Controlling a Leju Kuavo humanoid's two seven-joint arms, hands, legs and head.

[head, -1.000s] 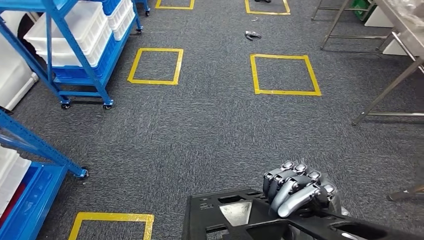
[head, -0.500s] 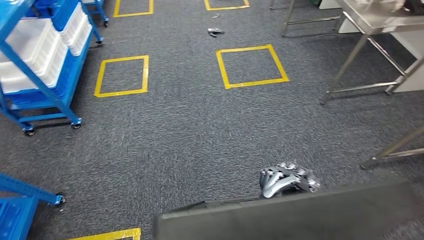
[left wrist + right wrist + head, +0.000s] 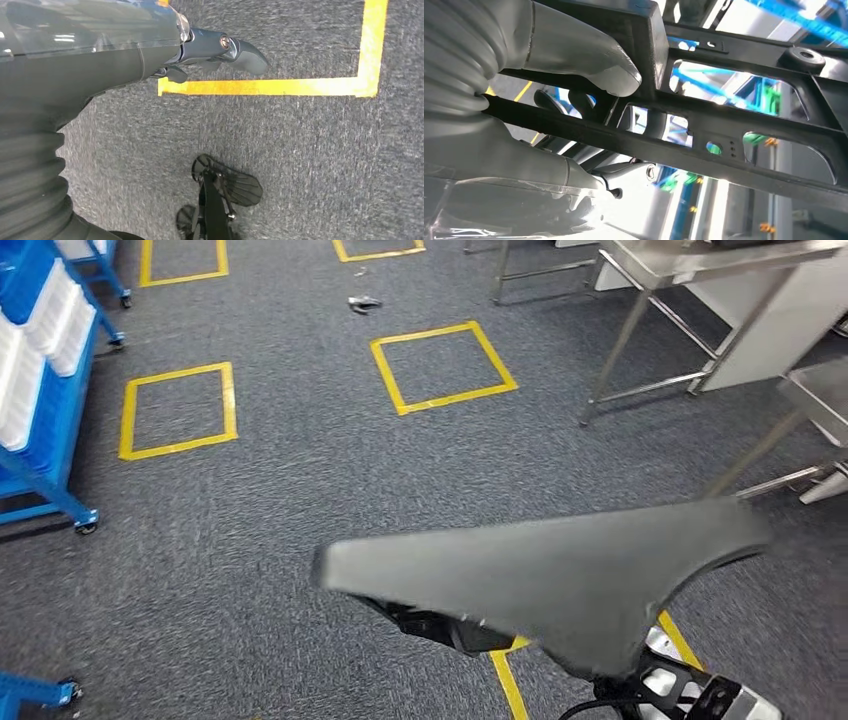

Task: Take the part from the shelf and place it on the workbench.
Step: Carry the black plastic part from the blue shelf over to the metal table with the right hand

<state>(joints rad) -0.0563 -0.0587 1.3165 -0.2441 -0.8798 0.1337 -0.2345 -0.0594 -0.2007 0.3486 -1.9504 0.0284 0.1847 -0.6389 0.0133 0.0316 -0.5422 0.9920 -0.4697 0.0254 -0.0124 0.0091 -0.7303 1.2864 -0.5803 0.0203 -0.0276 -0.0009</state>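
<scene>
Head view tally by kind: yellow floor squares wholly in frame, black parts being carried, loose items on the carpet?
yellow floor squares wholly in frame: 2
black part: 1
loose item on the carpet: 1
Total: 4

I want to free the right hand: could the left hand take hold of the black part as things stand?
Probably not yet: the left hand hangs over the carpet, while the right hand grips the black part in front of the body.
</scene>
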